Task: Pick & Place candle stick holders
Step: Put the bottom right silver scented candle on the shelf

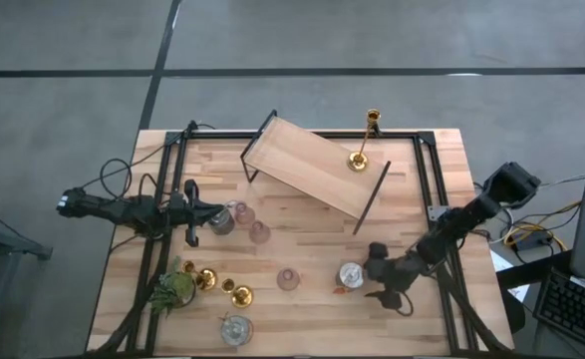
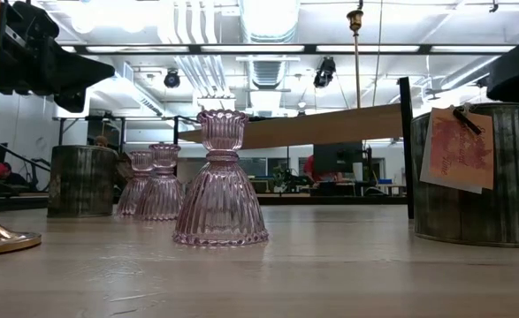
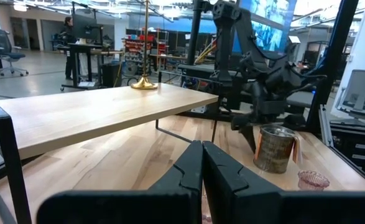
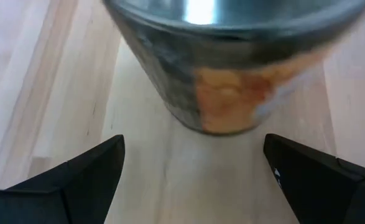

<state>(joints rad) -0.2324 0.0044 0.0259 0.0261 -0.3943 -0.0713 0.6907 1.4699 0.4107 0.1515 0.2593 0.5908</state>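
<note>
right gripper [image 4: 191, 177] fingers spread wide, empty | silvery holder [image 1: 351, 275] upright on surface, just ahead of the fingers, centred on their gap, not between them | right arm nearer | left gripper [image 3: 202, 174] fingers shut, empty, well apart

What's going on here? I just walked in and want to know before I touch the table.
A two-arm robot is sorting candle holders. The right gripper is open right beside a silvery holder standing on the table, not gripping it. The left gripper is shut, near another silvery holder and two pink glass ones. One gold candlestick already stands on the wooden shelf; the others wait near a small plant.
</note>
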